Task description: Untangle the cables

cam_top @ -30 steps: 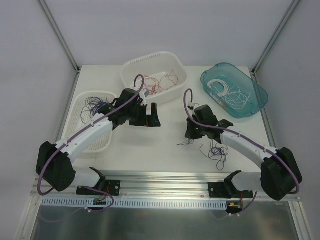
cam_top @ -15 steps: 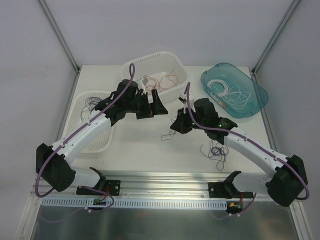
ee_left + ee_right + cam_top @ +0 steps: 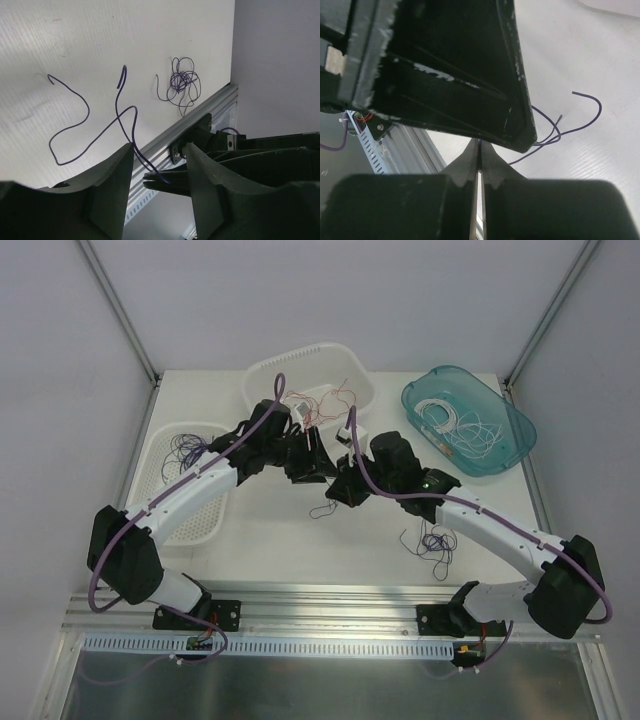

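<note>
A tangle of purple cables lies on the table beside the right forearm. At mid-table the right gripper is clamped fully closed partway along a single purple cable, whose free lengths hang loose in the air, apart from the tangle. The left gripper straddles this cable next to the right fingertips, jaws apart and not yet pinching. To hand over cleanly, seat the cable deep between the left pads, close firmly, and release the right only once the grip is sure. Farther back stand a white tray with purple cables, a white basket with red cables, and a teal bin with white cables. No legible brand, label or writing appears.
</note>
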